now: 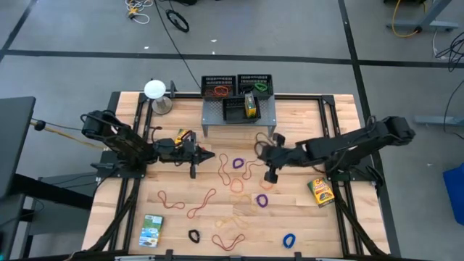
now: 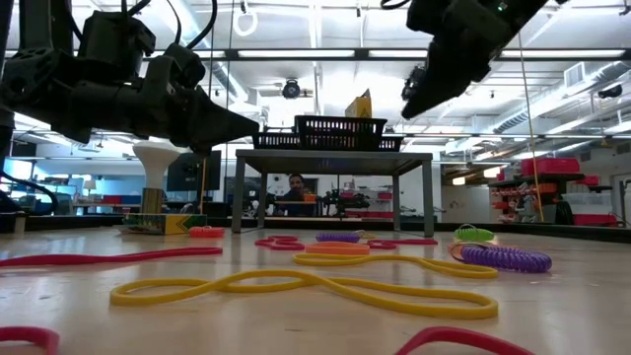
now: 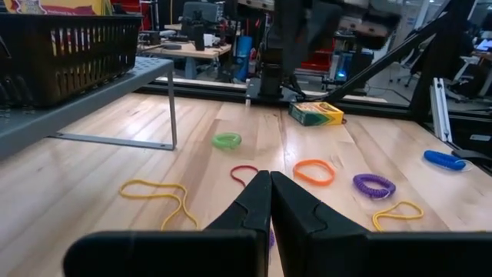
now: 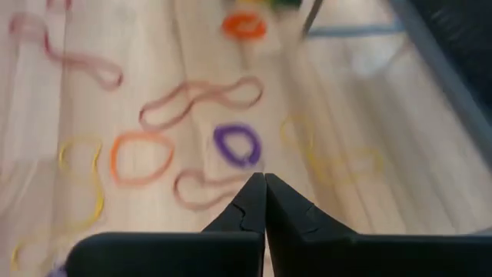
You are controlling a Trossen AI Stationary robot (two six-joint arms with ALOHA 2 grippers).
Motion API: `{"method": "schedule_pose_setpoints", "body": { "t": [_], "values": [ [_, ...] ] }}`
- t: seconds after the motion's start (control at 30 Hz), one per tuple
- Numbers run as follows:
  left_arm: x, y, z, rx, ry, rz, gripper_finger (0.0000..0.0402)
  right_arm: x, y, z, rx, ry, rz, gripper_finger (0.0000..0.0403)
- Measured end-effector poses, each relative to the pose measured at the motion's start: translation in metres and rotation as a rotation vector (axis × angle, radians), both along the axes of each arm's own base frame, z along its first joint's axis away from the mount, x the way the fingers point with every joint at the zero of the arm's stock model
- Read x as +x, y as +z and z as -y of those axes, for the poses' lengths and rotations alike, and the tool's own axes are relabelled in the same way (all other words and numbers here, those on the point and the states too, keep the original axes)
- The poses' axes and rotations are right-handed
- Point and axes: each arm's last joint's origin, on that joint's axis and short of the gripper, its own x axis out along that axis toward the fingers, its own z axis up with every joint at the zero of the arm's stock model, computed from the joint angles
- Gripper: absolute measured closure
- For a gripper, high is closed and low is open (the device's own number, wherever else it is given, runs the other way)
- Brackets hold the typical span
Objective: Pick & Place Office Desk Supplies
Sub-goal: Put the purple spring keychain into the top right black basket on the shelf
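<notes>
Ideally, the right gripper (image 1: 270, 150), fingers pressed together and empty just in front of the grey shelf (image 1: 239, 114), should part them before descending onto a band, as should the equally closed left gripper (image 1: 206, 154).

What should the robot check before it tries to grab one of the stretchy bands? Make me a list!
1. Left claw empty: ok, shut with nothing between its fingers.
2. Right claw empty: ok, shut on nothing too.
3. Claws open and ready to grab: not ok, both must open first.
4. Bands within sight: ok, the purple loop and the orange loop lie flat on the table ahead of the right claw.
5. Mesh trays in place on the grey shelf: ok.
6. Room left inside the trays: ok.
</notes>
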Motion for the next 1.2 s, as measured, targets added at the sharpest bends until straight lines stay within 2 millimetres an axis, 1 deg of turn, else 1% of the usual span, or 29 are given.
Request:
{"method": "schedule_pose_setpoints", "body": {
  "t": [0.1,0.23,0.43,0.57,0.67,0.77,0.87,1.07,1.2],
  "values": [
    [0.0,0.0,0.0,0.0,0.0,0.0,0.0389,0.005,-0.001,-0.009,-0.008,0.035,-0.099,0.0387],
    [0.0,0.0,0.0,0.0,0.0,0.0,0.0389,0.011,-0.008,-0.022,0.014,0.101,-0.235,0.0353],
    [0.0,0.0,0.0,0.0,0.0,0.0,0.0389,0.018,-0.029,-0.033,0.089,0.233,-0.358,0.0294],
    [0.0,0.0,0.0,0.0,0.0,0.0,0.0389,0.022,-0.042,-0.039,0.14,0.306,-0.422,0.0265],
    [0.0,0.0,0.0,0.0,0.0,0.0,0.0389,0.024,-0.051,-0.044,0.129,0.36,-0.458,0.0248],
    [0.0,0.0,0.0,0.0,0.0,0.0,0.0389,0.026,-0.061,-0.049,0.093,0.42,-0.493,0.0237],
    [0.0,0.0,0.0,0.0,0.0,0.0,0.0389,0.032,-0.067,-0.053,0.079,0.444,-0.515,0.0231],
    [0.0,0.0,0.0,0.0,0.0,0.0,0.0389,0.048,-0.074,-0.062,0.056,0.489,-0.545,0.0229],
    [0.0,0.0,0.0,0.0,0.0,0.001,0.0389,0.052,-0.076,-0.07,0.033,0.538,-0.552,0.0229]
  ]
}}
